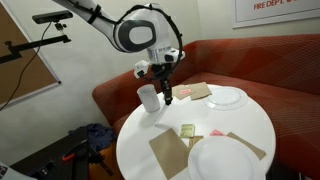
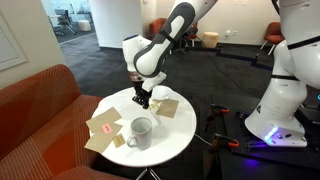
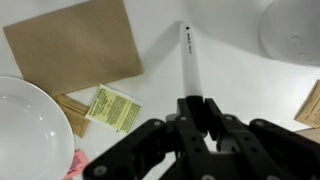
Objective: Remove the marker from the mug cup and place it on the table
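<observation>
In the wrist view my gripper [image 3: 195,106] is shut on the marker [image 3: 189,62], a whitish barrel pointing away from me with small dark print at the far end, above the white table [image 3: 235,80]. The white mug cup [image 3: 296,28] shows at the top right of that view, apart from the marker. In both exterior views the gripper [image 1: 168,92] [image 2: 143,98] hangs over the round table [image 1: 138,135] [image 2: 172,135]. It is close beside the mug cup [image 1: 149,97] in one and behind the mug cup [image 2: 140,131] in the other.
Two white plates [image 1: 226,97] [image 1: 225,158] lie on the table, one also in the wrist view [image 3: 25,125]. There are brown napkins [image 1: 168,150] [image 3: 75,45], a yellow packet [image 1: 187,131] [image 3: 113,108] and a pink packet [image 2: 105,127]. A red-brown bench [image 1: 260,65] curves behind the table.
</observation>
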`<state>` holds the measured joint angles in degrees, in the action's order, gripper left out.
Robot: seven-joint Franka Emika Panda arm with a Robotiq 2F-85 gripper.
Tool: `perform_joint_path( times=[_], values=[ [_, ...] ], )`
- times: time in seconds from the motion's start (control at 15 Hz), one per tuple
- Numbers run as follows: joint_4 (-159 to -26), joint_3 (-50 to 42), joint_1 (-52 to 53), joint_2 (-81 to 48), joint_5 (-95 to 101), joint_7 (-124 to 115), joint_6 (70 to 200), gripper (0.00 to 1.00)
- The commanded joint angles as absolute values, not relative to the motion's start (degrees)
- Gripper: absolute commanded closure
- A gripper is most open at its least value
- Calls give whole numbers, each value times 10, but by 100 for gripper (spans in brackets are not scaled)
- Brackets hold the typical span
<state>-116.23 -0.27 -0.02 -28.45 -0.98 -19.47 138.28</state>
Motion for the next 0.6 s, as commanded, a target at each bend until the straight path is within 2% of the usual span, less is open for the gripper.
perform_joint_path(
  times=[0.0,0.4,0.47,0.53],
  values=[
    [-1135,-19,11,-310,-21,-197,1351,53],
    [-1141,-25,18,-314,-20,-200,1357,7],
    [-1150,-25,21,-305,-17,-201,1362,1],
    [-1159,-25,23,-295,-15,-200,1369,0]
  ],
)
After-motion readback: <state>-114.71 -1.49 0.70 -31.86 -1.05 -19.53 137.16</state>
